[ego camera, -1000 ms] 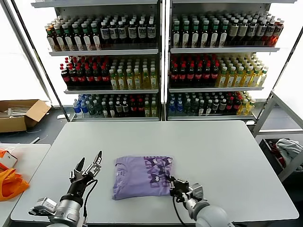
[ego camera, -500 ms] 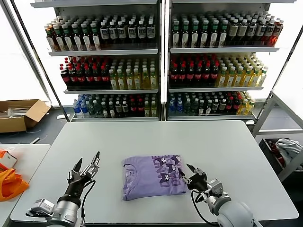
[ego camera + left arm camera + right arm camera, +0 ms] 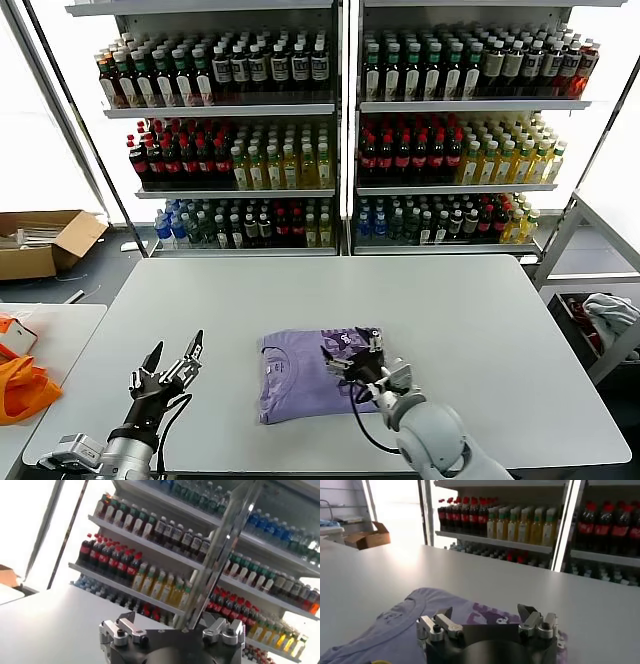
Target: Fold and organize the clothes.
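A folded lavender T-shirt (image 3: 295,378) lies on the grey table (image 3: 420,290), near its front middle. Its dark purple print (image 3: 352,340) shows at the far right corner. My right gripper (image 3: 352,358) hovers open over the shirt's right half, holding nothing. In the right wrist view the shirt (image 3: 415,617) and its print lie just beyond the open right gripper (image 3: 485,612). My left gripper (image 3: 175,350) is open and empty above bare table, well left of the shirt. The left wrist view shows the left gripper (image 3: 170,624) open, facing the shelves.
Shelves of bottles (image 3: 340,130) stand behind the table. An orange fabric item (image 3: 20,388) lies on a side table at the left, with a cardboard box (image 3: 45,240) on the floor behind it. A white-grey cloth bundle (image 3: 610,310) sits in a bin at the right.
The shirt slid a little to the right, then stayed still. My right gripper let go at its right edge and moved left over it. My left gripper drew back toward the front left.
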### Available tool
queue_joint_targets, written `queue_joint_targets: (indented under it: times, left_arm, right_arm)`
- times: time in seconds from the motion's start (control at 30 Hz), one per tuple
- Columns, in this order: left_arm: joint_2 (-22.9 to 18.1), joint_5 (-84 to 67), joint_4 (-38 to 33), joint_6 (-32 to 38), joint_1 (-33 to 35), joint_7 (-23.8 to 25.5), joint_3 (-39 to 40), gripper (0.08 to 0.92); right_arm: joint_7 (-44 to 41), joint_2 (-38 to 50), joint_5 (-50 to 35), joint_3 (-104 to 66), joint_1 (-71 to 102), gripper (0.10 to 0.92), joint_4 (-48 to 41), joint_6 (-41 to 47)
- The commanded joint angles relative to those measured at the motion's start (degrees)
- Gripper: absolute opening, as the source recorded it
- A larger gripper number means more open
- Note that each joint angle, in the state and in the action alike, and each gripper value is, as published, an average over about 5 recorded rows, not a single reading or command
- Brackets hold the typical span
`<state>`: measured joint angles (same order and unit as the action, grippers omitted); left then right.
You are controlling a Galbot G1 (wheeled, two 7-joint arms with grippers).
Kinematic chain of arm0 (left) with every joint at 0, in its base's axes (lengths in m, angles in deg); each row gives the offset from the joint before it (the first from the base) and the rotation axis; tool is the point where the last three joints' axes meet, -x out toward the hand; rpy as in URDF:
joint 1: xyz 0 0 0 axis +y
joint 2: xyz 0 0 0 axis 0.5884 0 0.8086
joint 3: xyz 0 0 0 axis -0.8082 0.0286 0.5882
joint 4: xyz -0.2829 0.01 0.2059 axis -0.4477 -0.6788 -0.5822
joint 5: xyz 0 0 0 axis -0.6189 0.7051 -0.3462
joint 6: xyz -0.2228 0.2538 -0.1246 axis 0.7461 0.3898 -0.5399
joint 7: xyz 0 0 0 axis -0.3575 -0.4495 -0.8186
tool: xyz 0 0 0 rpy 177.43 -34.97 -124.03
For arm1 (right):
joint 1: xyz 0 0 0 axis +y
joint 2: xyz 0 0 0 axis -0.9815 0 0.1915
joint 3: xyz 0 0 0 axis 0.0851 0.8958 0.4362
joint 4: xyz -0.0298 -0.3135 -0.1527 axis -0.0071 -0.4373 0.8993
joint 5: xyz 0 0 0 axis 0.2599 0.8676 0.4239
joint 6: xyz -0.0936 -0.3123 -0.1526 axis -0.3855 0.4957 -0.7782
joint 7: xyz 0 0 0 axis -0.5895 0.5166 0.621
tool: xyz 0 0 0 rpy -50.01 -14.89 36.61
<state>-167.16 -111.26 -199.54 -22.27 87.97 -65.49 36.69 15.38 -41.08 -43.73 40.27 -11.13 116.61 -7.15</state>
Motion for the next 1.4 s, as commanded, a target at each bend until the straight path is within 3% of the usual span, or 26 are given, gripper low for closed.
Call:
queue_joint_targets:
  times: [0.03, 0.43, 0.8, 1.4]
  left_arm:
    - [-0.21, 13.17, 1.25, 0.24, 1.89, 8.11, -3.19, 0.823]
    - [1.22, 12.10, 0.08, 0.20, -2.28, 10.06, -5.71, 0.823]
    - [4.15, 11.92, 1.19, -0.67, -5.72, 19.24, -12.74, 0.823]
    - [1.34, 14.90, 6.15, -0.22, -7.19, 28.41, -20.01, 0.823]
  right_arm:
    - [-0.29, -6.31, 1.58, 6.97, -5.16, 0.822, -9.12, 4.62]
    - [1.20, 0.25, -0.54, -5.96, 0.11, 0.823, 9.86, -11.52]
    - [-3.23, 0.45, -1.18, -27.59, 19.12, 0.823, 19.02, -16.25]
    - [-8.74, -3.06, -1.41, -27.86, 26.69, 0.823, 19.18, -17.63]
